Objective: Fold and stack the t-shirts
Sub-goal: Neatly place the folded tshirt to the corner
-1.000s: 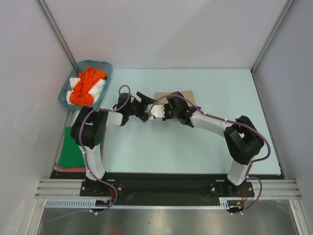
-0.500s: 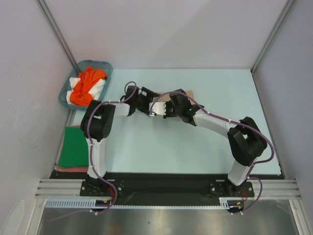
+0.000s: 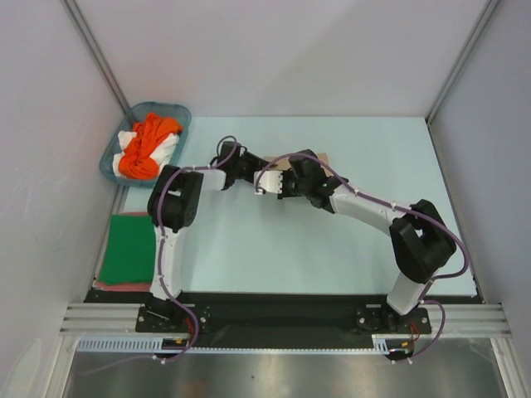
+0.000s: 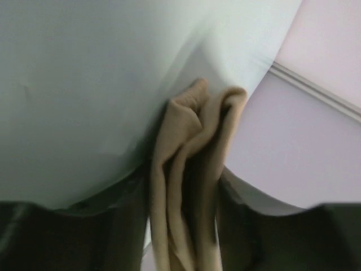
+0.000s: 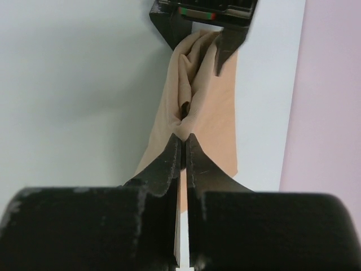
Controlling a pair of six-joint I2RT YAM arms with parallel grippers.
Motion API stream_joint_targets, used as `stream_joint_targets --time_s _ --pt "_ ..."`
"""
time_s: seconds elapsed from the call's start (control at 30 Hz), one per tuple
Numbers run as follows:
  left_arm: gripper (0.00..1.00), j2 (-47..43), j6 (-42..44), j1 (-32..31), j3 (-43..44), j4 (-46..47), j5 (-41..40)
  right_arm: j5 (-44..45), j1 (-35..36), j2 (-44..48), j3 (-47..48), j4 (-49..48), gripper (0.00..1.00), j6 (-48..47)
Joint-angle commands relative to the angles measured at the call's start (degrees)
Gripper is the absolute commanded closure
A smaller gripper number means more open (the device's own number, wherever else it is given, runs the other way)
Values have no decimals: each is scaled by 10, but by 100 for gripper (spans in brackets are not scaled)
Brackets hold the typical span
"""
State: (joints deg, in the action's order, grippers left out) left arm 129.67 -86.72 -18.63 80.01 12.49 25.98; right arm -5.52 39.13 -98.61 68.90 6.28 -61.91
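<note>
Tan shirt (image 5: 194,113): mid-fold, clamped in left pincer (image 5: 197,45) and right pincer (image 5: 184,138). Green shirt (image 3: 129,249) stacked; orange shirt (image 3: 145,145), white shirt (image 3: 127,139) pending, left of pincers.

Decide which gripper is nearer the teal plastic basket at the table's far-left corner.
Left. The left gripper is to the right of the teal plastic basket, pinching the tan-beige cloth t-shirt; the right gripper pinches the same shirt farther right, beyond the left one.
</note>
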Motion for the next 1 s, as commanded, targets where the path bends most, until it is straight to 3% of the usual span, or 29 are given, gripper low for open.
stream_joint_targets --time_s 0.0,0.03,0.07,0.13,0.17,0.23,0.37,0.5,0.7,0.77,0.97 --pt "51 31 23 -3 28 -22 -8 -15 1 31 20 -1 100 12" --pt "67 34 30 -2 31 -15 -8 -19 1 33 20 0 100 14" --pt "76 36 34 -2 31 -2 -10 -17 3 35 18 2 100 17" --pt "100 31 61 0 35 21 -12 3 9 41 12 -3 82 35" --pt "100 27 75 1 37 21 -15 10 16 60 -9 -18 57 49" --pt "100 -1 126 4 31 12 -26 37 23 104 -38 -43 33 81" --pt "100 -81 206 4 -6 -18 -61 54 18 175 -46 17 18 250" --pt "99 -182 290 -2 -63 -60 -101 180 65 238 -33 120 16 439" --pt "100 -352 368 -15 -93 -200 -223 206 101 364 -86 181 16 593" --pt "100 -391 393 -19 -69 -283 -287 184 107 386 -83 196 1 602" --pt "100 -449 398 -23 -1 -416 -396 157 144 425 -56 236 0 606"
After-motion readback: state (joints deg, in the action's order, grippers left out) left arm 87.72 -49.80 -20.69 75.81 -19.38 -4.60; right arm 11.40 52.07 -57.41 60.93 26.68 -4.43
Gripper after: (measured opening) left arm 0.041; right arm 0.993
